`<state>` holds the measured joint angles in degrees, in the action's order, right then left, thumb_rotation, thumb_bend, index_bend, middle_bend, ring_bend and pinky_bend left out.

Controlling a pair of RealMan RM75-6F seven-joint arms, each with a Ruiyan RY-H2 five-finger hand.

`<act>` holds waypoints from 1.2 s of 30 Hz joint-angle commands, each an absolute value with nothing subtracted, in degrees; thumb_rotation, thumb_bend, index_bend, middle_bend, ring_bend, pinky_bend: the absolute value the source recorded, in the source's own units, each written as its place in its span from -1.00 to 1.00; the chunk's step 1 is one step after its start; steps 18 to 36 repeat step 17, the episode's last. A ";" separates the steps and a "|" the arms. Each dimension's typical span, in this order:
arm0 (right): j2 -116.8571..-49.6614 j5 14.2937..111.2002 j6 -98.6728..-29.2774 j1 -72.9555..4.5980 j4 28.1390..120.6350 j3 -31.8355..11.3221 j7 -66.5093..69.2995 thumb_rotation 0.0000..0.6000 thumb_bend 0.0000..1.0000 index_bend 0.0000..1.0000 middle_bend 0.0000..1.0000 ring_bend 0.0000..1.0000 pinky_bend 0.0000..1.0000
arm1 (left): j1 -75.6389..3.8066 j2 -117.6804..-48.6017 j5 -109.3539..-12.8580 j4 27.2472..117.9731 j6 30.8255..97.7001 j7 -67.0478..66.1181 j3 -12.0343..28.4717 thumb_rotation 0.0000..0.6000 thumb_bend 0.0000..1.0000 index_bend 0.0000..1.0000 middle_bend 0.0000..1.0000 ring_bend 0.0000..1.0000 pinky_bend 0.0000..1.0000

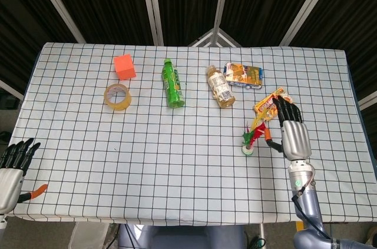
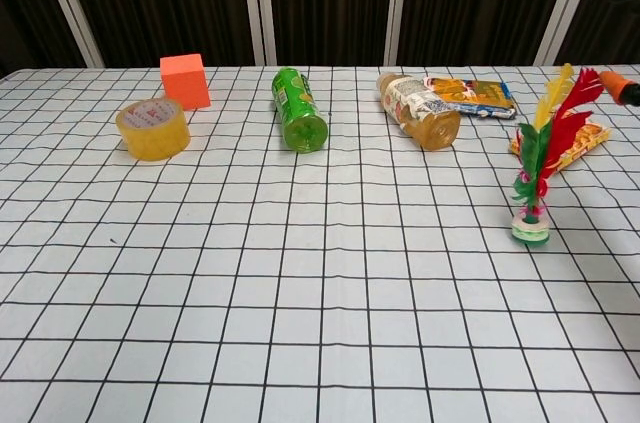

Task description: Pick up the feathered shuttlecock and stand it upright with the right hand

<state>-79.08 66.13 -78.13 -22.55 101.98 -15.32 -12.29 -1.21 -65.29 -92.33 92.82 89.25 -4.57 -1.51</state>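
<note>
The feathered shuttlecock (image 2: 533, 193) stands upright on its white-green base on the checked tablecloth, with its red, yellow and green feathers fanned upward; the head view shows the shuttlecock (image 1: 251, 140) too. My right hand (image 1: 290, 132) hovers just to its right with fingers stretched out, and nothing is between them. In the chest view only an orange fingertip (image 2: 628, 91) shows at the right edge, a small gap away from the red feather tip. My left hand (image 1: 12, 169) hovers over the table's near left corner, fingers apart and empty.
Along the far side lie an orange cube (image 1: 124, 66), a yellow tape roll (image 1: 118, 96), a green bottle (image 1: 172, 83) and a tea bottle (image 1: 220, 86). A snack packet (image 1: 242, 75) and an orange packet (image 2: 565, 142) lie close behind the shuttlecock.
</note>
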 commanded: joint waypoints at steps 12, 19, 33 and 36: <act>-63.78 77.65 -83.90 -13.28 108.03 -7.26 -9.34 1.00 -0.01 -1.00 -1.00 -1.00 -1.00 | -1.08 -65.54 -92.85 92.16 89.92 -4.77 -1.42 1.00 -1.00 -1.00 -1.00 -1.00 -1.00; -60.30 84.45 -86.53 -8.71 101.71 -1.29 -9.08 1.00 -0.05 -1.00 -1.00 -1.00 -1.00 | -1.07 -65.70 -92.98 91.76 90.18 -5.20 -1.27 1.00 -1.00 -1.00 -1.00 -1.00 -1.00; -60.30 84.45 -86.53 -8.71 101.71 -1.29 -9.08 1.00 -0.05 -1.00 -1.00 -1.00 -1.00 | -1.07 -65.70 -92.98 91.76 90.18 -5.20 -1.27 1.00 -1.00 -1.00 -1.00 -1.00 -1.00; -60.30 84.45 -86.53 -8.71 101.71 -1.29 -9.08 1.00 -0.05 -1.00 -1.00 -1.00 -1.00 | -1.07 -65.70 -92.98 91.76 90.18 -5.20 -1.27 1.00 -1.00 -1.00 -1.00 -1.00 -1.00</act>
